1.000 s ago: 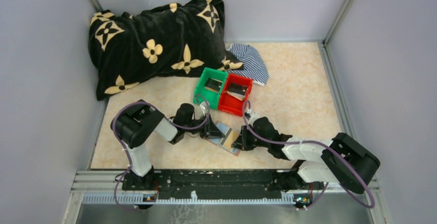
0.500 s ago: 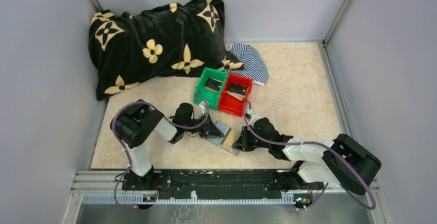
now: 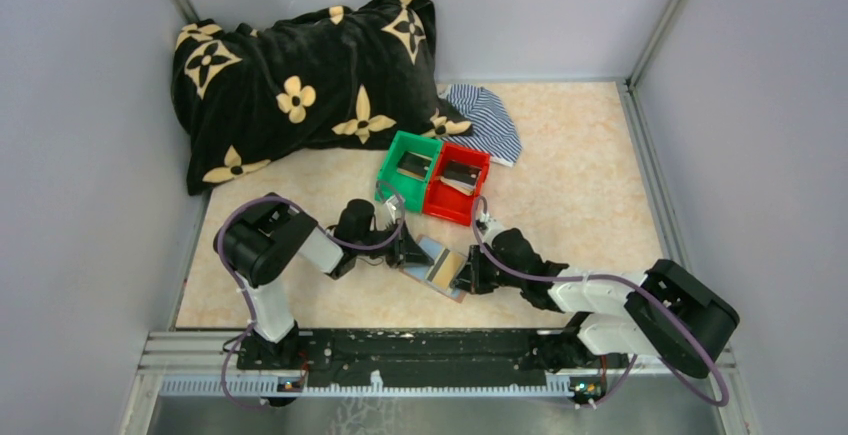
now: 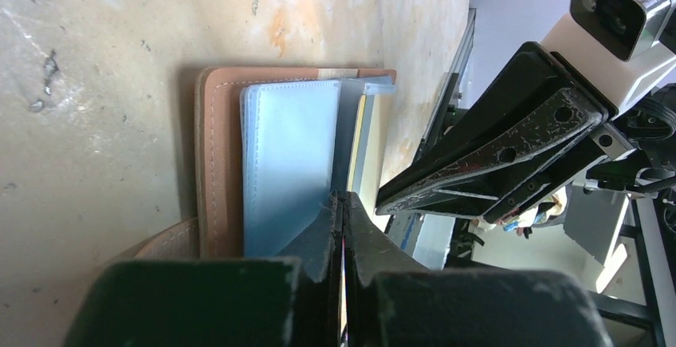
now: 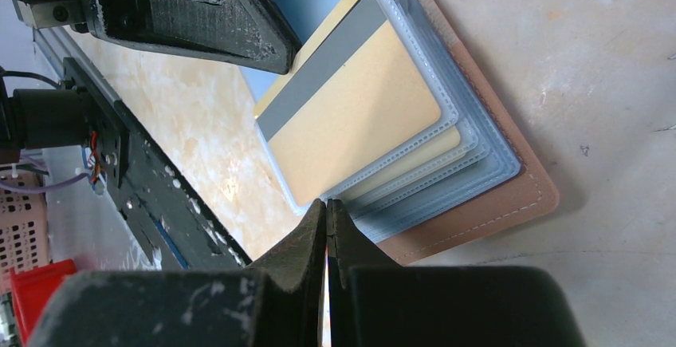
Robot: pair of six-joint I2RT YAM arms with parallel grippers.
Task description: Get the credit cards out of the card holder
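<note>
The card holder [image 3: 441, 266] lies open on the table between my two grippers, brown outside with blue-grey and clear sleeves. In the right wrist view a gold card with a grey stripe [image 5: 359, 116] sits in the top clear sleeve, and edges of more gold cards [image 5: 426, 154] show beneath it. My right gripper [image 5: 327, 203] is shut, its tips at the sleeves' near corner. My left gripper [image 4: 343, 197] is shut, its tips on the blue-grey sleeve [image 4: 287, 163] of the holder [image 4: 217, 155]. Nothing shows between either pair of jaws. In the top view the left gripper [image 3: 409, 251] and the right gripper [image 3: 467, 273] flank the holder.
A green bin [image 3: 392, 167] and a red bin [image 3: 478, 171] stand side by side just behind the holder, each with a flat card inside. A black flowered cushion [image 3: 300, 75] and a striped cloth [image 3: 487, 121] lie at the back. Grey walls enclose the table.
My left gripper has barely moved at the holder. The right gripper and the holder have barely moved.
</note>
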